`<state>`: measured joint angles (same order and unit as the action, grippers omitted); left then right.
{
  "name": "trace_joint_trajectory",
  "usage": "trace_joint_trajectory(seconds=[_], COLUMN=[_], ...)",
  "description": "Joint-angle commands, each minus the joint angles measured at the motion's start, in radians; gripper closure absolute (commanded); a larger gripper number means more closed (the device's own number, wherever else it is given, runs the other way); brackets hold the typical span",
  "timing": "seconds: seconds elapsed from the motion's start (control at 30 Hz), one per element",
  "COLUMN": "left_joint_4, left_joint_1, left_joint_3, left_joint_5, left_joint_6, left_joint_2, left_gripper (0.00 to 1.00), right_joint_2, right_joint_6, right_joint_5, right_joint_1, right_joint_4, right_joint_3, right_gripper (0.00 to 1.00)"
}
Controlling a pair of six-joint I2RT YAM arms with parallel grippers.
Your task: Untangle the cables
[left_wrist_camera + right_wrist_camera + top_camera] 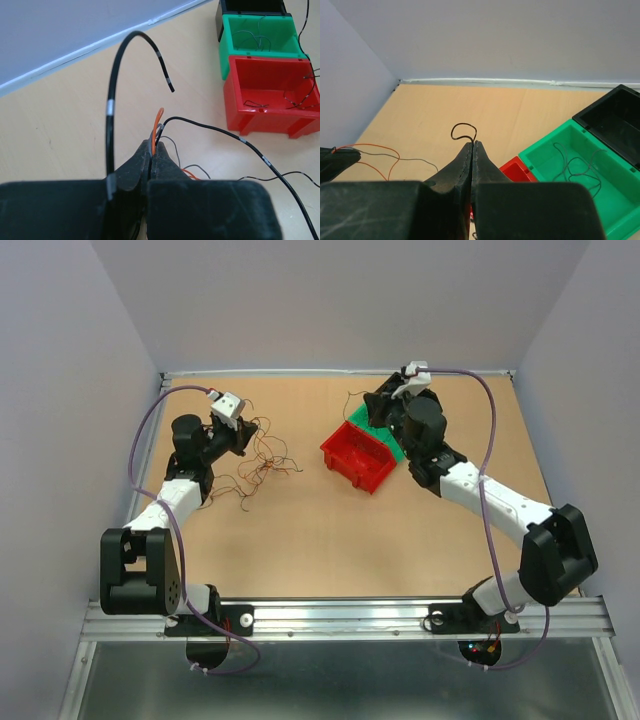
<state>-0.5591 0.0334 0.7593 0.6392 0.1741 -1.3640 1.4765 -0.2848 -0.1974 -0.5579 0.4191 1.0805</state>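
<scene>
The cables [262, 466] are a loose tangle of thin red, orange and black wires on the table, left of centre. My left gripper [243, 433] is at the tangle's upper left. In the left wrist view it [152, 146] is shut on an orange wire [158, 122] together with grey and black strands. A thicker black wire [111, 95] arcs up beside it. My right gripper [368, 405] hovers over the bins. In the right wrist view it [472, 145] is shut on a thin black wire [462, 125] that loops above the tips.
A red bin [352, 468] and a green bin [393, 448] stand side by side right of centre, with a black bin [615, 107] behind. The green bin [227, 60] holds grey wires, the red bin [270, 125] black ones. Walls enclose the table on three sides.
</scene>
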Motion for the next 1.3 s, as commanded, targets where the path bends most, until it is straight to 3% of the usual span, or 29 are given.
trace_joint_trajectory(seconds=[0.0, 0.27, 0.7, 0.87, 1.27], left_joint_4=[-0.064, -0.064, -0.064, -0.062, -0.064], left_joint_1=[0.007, 0.008, 0.011, 0.011, 0.013], left_joint_3=[-0.009, -0.014, -0.021, -0.020, -0.018], left_joint_5=[0.014, 0.010, 0.005, 0.016, 0.022], left_joint_6=[-0.002, -0.001, 0.004, 0.007, 0.010], left_joint_2=[0.048, 0.059, 0.078, 0.072, 0.071], left_gripper=[1.00, 1.00, 1.00, 1.00, 1.00], right_joint_2=[-0.079, -0.048, 0.163, 0.194, 0.211], right_joint_6=[0.004, 0.010, 0.047, 0.024, 0.058], right_joint_5=[-0.083, -0.073, 0.125, 0.242, 0.320], right_joint_1=[-0.010, -0.010, -0.007, 0.022, 0.062], right_joint_4=[0.073, 0.063, 0.078, 0.089, 0.092], right_joint_3=[-0.037, -0.054, 0.032, -0.019, -0.154], right_gripper=[0.99, 0.99, 0.99, 0.99, 0.99])
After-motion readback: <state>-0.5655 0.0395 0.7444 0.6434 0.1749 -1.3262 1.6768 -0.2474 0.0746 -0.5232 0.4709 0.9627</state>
